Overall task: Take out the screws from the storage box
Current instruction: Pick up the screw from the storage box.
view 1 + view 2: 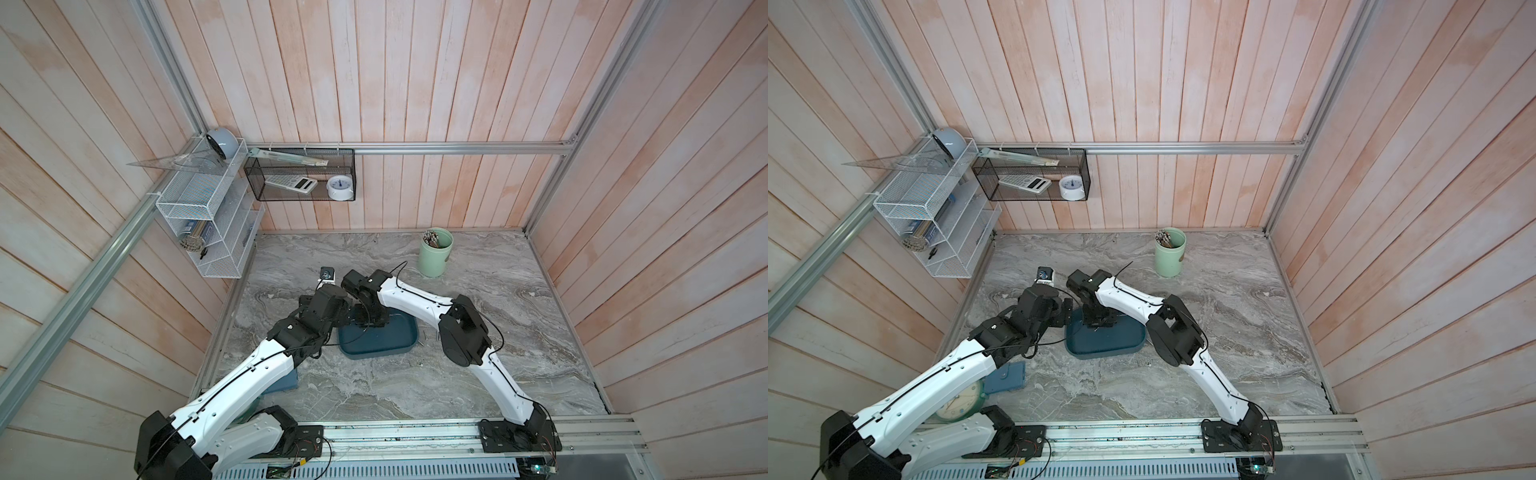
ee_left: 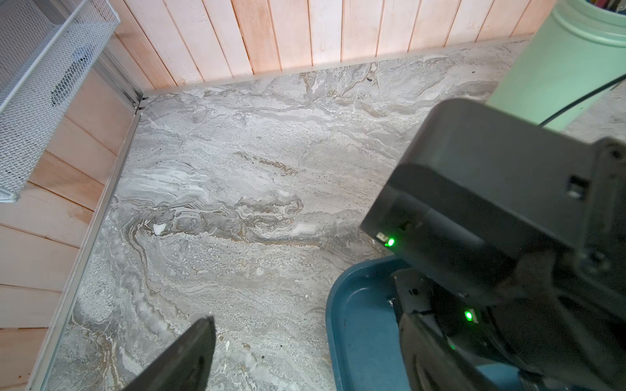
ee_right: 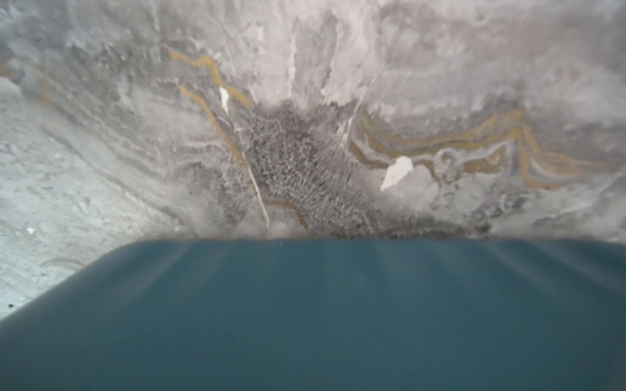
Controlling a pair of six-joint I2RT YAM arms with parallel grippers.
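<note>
The storage box [image 1: 384,343] is a shallow teal tray on the marble, seen in both top views [image 1: 1113,345]. My right gripper [image 1: 370,323] points straight down into its far left part. Its fingertips are hidden by its own body, so its state does not show. The right wrist view shows only bare tray floor [image 3: 305,311] and marble. Two small thin silver pieces that look like screws [image 1: 423,337] lie on the marble just right of the tray. My left gripper [image 2: 311,338] hangs open beside the tray's left end, holding nothing.
A pale green cup [image 1: 435,251] of sticks stands at the back right. A white wire rack [image 1: 203,224] and a black mesh basket [image 1: 299,174] hang on the walls. A blue flat case [image 1: 1005,376] and a green clock [image 1: 959,403] lie under my left arm.
</note>
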